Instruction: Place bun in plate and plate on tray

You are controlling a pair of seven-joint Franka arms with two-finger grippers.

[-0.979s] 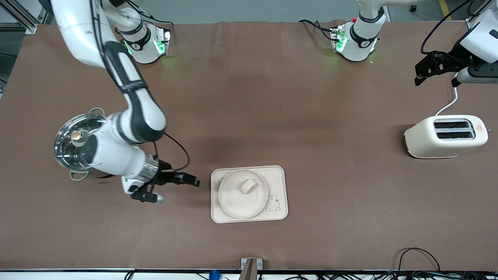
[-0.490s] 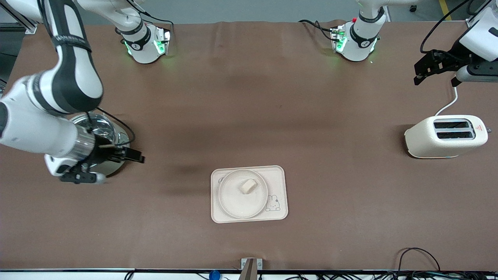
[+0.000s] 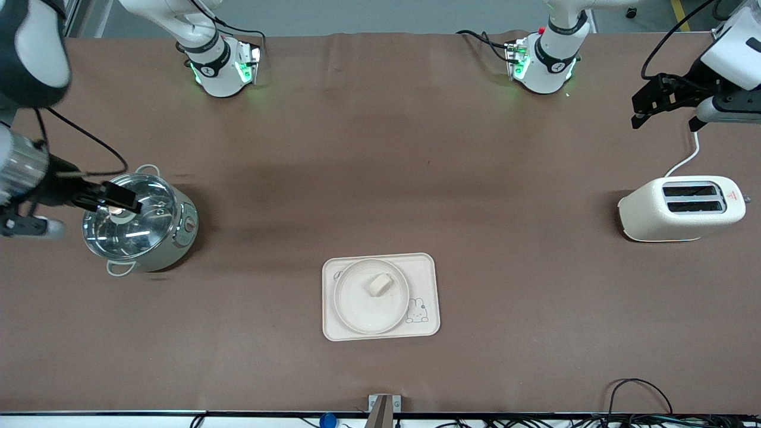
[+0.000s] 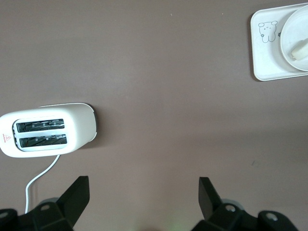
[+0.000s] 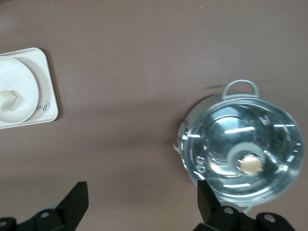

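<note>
The bun (image 3: 379, 285) lies in the round plate (image 3: 357, 309), and the plate sits on the Rabbit tray (image 3: 425, 273) near the table's middle. My right gripper (image 3: 126, 200) is open and empty, up in the air over the steel pot. My left gripper (image 3: 636, 112) is open and empty, waiting in the air at the left arm's end of the table. The left wrist view shows the tray (image 4: 264, 67), plate (image 4: 288, 38) and bun (image 4: 299, 50) well off from the left gripper (image 4: 143, 192). The right wrist view shows the tray (image 5: 45, 72), plate (image 5: 21, 91) and bun (image 5: 7, 101) apart from the right gripper (image 5: 143, 197).
A steel pot with a glass lid (image 3: 140, 229) stands at the right arm's end of the table, and shows in the right wrist view (image 5: 240, 149). A cream toaster (image 3: 681, 208) with a white cord stands at the left arm's end, and shows in the left wrist view (image 4: 48, 130).
My right arm has drawn away from beside the tray toward its own end of the table and risen over the pot. The bun, plate, tray and left arm have stayed put.
</note>
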